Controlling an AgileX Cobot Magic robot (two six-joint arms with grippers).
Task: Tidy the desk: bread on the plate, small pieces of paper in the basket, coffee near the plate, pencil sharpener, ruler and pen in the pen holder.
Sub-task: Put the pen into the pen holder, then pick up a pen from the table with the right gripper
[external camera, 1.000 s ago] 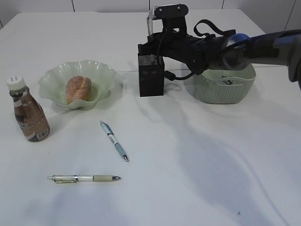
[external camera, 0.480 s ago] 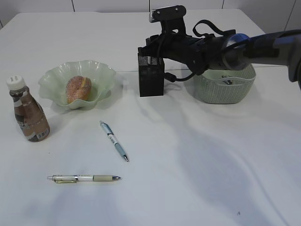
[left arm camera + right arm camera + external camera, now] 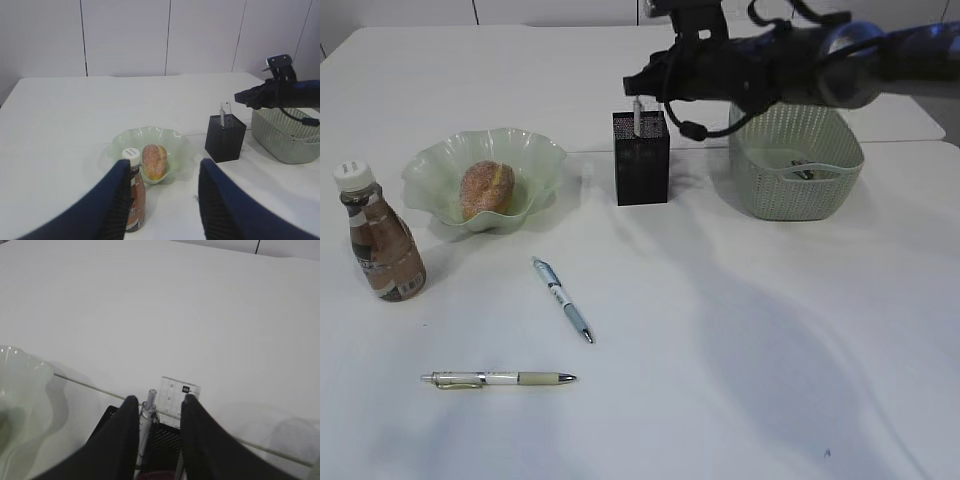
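My right gripper [image 3: 638,84] hangs open just above the black pen holder [image 3: 641,160]. In the right wrist view its fingers [image 3: 160,401] straddle a clear pen [image 3: 148,416] and a clear ruler [image 3: 176,394] that stand in the pen holder [image 3: 170,441]. Two pens lie on the table, one slanted [image 3: 563,300] and one level [image 3: 498,378]. The bread [image 3: 487,188] sits in the green plate [image 3: 535,155]. The coffee bottle [image 3: 380,235] stands left of the plate. My left gripper [image 3: 165,170] is open and empty well short of the bottle [image 3: 133,154] and the bread [image 3: 154,161]. I cannot make out the pencil sharpener.
The green basket [image 3: 798,195] stands right of the pen holder with small scraps inside. The right arm [image 3: 282,94] reaches over the basket [image 3: 280,140].
My right gripper has opened wider above the pen holder, leaving a clear pen standing in it. Nothing else on the table moved.
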